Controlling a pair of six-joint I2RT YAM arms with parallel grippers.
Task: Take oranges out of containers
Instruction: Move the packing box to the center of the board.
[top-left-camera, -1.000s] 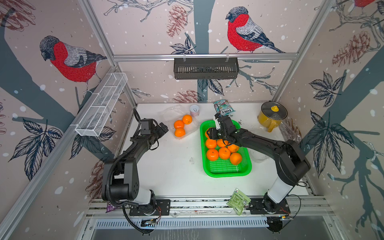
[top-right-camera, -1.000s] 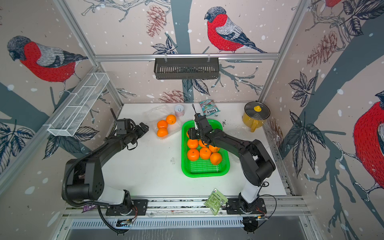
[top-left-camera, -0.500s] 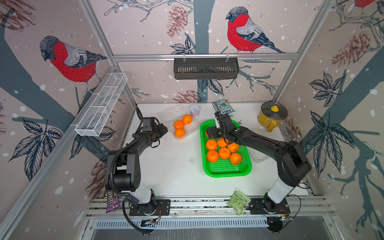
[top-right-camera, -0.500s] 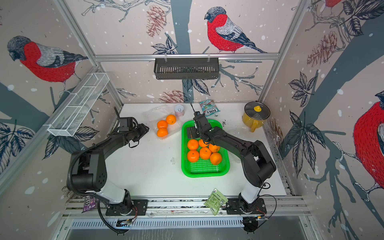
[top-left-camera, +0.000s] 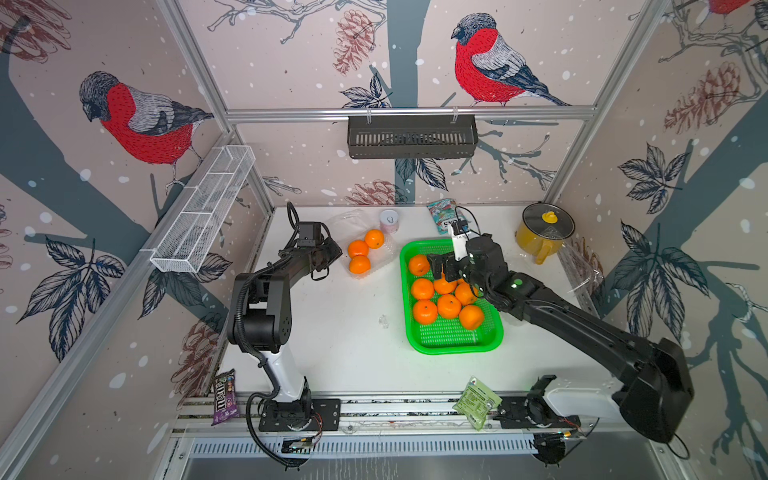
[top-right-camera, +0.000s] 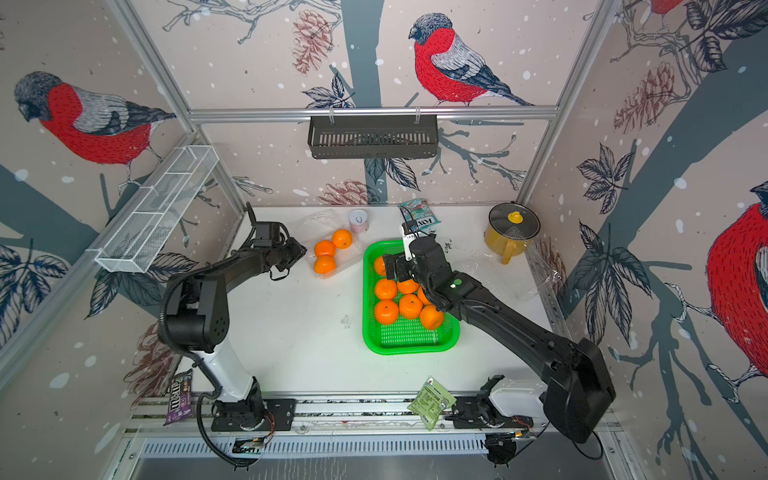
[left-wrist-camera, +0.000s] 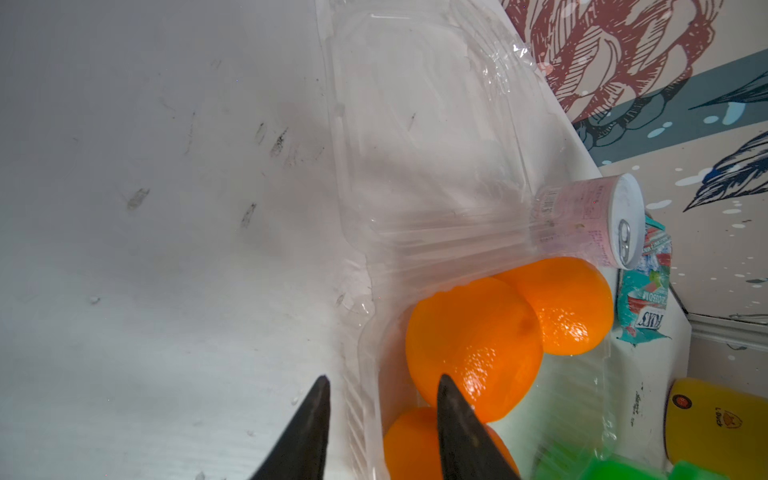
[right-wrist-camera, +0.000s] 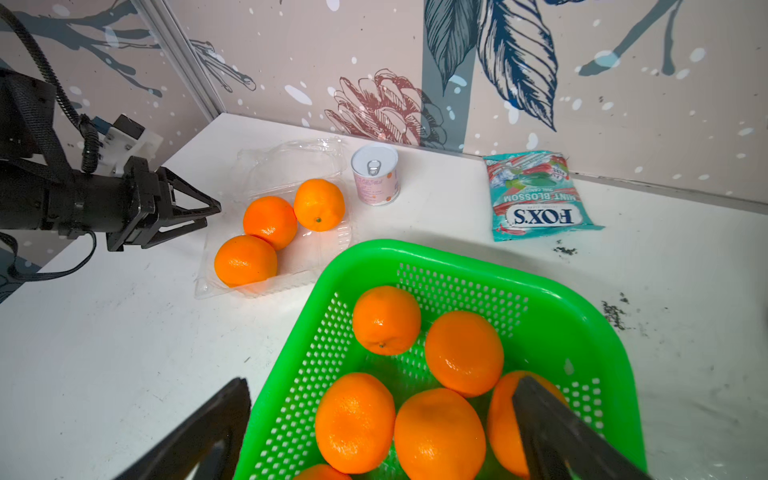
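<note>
Three oranges (top-left-camera: 359, 253) (right-wrist-camera: 270, 220) lie in a clear container (right-wrist-camera: 309, 253) whose lid (left-wrist-camera: 415, 124) is folded back flat. My left gripper (left-wrist-camera: 382, 382) (top-left-camera: 332, 255) is at the container's left side. One finger is outside and one inside by the oranges, so the thin wall stands in the gap, ungripped. My right gripper (right-wrist-camera: 384, 384) (top-left-camera: 440, 266) hangs wide open over the far end of the green tray (top-left-camera: 453, 340), empty. Several oranges (top-left-camera: 446, 305) lie in the tray. A second clear container (top-left-camera: 579, 268) lies by the right wall.
A yellow pot (top-left-camera: 544, 232) with a glass lid stands at the back right. A small pink can (top-left-camera: 389, 221) and a mint candy bag (top-left-camera: 446, 214) lie along the back edge. A clear plastic scrap (top-left-camera: 383, 321) lies mid-table. A green packet (top-left-camera: 477, 401) rests on the front rail.
My left gripper has slid up to the container and its jaws have narrowed around the wall. My right gripper has opened, and an orange now lies in the tray's far corner.
</note>
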